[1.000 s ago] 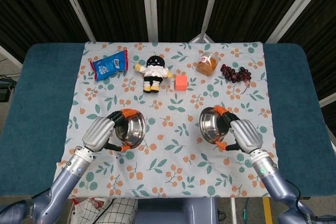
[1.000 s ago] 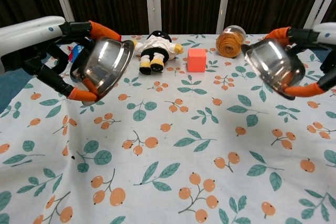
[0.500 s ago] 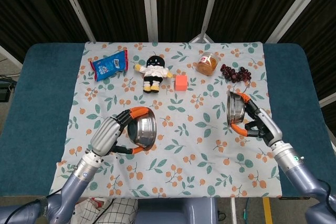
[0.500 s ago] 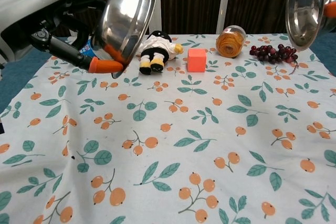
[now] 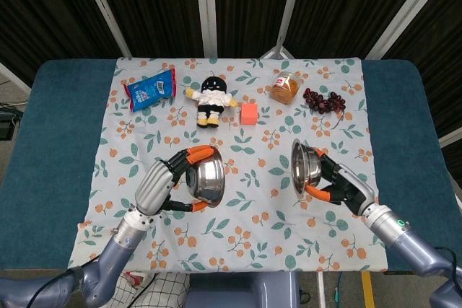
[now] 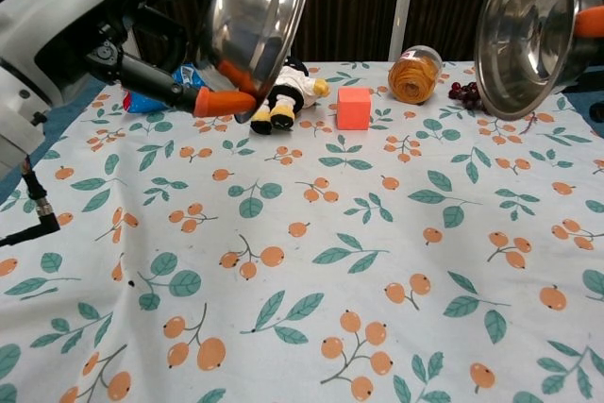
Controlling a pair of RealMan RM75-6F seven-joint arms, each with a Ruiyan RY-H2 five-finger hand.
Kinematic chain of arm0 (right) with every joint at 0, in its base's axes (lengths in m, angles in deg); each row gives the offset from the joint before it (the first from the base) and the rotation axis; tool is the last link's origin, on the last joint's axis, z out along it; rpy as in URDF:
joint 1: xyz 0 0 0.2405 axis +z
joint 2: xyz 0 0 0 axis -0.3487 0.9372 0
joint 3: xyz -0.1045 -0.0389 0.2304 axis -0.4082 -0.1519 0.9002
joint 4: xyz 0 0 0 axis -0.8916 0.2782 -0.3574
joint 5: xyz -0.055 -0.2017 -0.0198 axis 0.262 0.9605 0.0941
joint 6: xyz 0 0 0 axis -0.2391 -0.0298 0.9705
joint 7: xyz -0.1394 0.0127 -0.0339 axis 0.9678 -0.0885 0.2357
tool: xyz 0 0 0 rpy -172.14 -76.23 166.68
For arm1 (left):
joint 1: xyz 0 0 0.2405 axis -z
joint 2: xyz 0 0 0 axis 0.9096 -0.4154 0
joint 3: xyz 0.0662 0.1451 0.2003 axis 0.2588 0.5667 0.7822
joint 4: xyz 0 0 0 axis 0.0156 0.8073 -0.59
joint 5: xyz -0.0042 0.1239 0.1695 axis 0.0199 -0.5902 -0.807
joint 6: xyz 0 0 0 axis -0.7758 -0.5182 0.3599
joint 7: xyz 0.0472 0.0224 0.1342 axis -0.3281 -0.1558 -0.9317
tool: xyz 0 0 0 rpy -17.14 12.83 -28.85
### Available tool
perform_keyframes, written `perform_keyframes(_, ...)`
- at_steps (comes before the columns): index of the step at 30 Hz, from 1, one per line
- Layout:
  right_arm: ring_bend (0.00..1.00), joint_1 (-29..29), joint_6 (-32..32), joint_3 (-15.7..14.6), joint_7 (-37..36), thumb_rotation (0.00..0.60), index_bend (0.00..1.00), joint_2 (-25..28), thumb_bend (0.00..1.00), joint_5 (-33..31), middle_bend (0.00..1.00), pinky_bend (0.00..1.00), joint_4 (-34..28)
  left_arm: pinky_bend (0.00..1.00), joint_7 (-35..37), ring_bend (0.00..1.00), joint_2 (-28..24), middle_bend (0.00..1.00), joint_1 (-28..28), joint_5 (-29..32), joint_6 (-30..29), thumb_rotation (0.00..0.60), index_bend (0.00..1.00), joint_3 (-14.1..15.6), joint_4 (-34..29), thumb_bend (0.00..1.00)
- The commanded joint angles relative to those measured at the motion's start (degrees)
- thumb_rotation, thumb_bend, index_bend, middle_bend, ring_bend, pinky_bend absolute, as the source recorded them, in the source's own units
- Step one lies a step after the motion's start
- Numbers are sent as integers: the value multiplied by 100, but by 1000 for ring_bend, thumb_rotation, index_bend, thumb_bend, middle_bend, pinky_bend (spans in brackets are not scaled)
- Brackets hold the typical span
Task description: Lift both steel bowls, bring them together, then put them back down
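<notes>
Two steel bowls held aloft over a floral tablecloth [image 5: 238, 200] on a blue-padded bench [image 5: 50, 149]. Left steel bowl [image 5: 206, 180] gripped by the left hand [image 5: 162, 184], orange-tipped fingers [image 6: 225, 101] pressing the outer wall at top and bottom, mouth tipped sideways toward the centre. Right steel bowl [image 5: 304, 167] gripped by the right hand [image 5: 345, 189], fingers likewise pressing the outer wall behind the rim, mouth turned toward the other bowl. Both bowls clear of the cloth, near each other but apart, with open cloth showing between them. Seen from the chest camera, both high in the picture, the left one above a plush doll [image 5: 211, 100]. Along the far edge of the cloth: a blue snack packet [image 5: 151, 89], the doll, an orange cube [image 5: 249, 112], a jar lying on its side [image 5: 284, 88], a bunch of dark grapes [image 5: 324, 100]. Likely handling: thin polished metal, stiff and light, but slick, so prone to sliding or twisting in a loose hold. Best purchase behind the rolled rim, with fingers and thumb both outside, as held here. Contact between the two probably loud and springy, so a slow approach advisable. Dents unlikely; a drop mostly a matter of rolling away among the items at the back.
</notes>
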Motion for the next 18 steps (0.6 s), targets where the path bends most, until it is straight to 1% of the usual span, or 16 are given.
perform_keyframes(1,986,59,62,-81,329,600,1000,-137,388,-221,981,1000,-264,777,45,609,198,710,91,-91,-62,600,578,-40,123,509)
perform_keyframes(4,986,101,70,-78,696,600,1000,-260,389,-475,981,1000,-463,777,39,608,357,710,157,-108,-53,600,578,-60,184,508)
perform_keyframes(11,986,202,89,45,1348,600,1000,-437,392,-1135,981,1000,-773,778,3,609,631,711,254,-157,-19,600,578,-7,339,507)
perform_keyframes(18,986,186,71,118,1707,600,1000,-418,392,-1381,980,1000,-1168,777,-18,609,821,712,348,-170,42,600,579,15,533,506)
